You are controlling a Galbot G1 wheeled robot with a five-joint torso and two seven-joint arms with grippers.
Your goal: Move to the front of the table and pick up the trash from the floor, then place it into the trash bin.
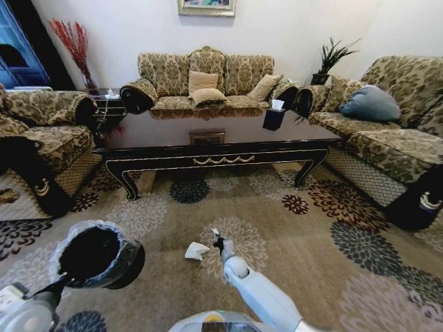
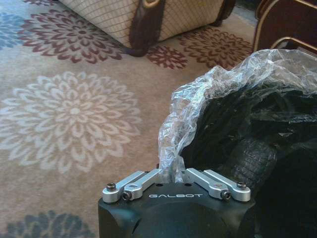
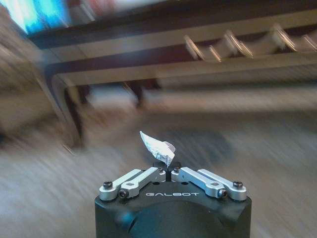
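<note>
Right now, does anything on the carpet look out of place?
Yes. A crumpled white paper wad lies on the floor before the table, beside the right gripper, which pinches a white scrap.

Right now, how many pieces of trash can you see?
2. One white scrap is pinched in the right claw; one white wad lies on the carpet beside that claw. Smaller bits may be hidden.
</note>
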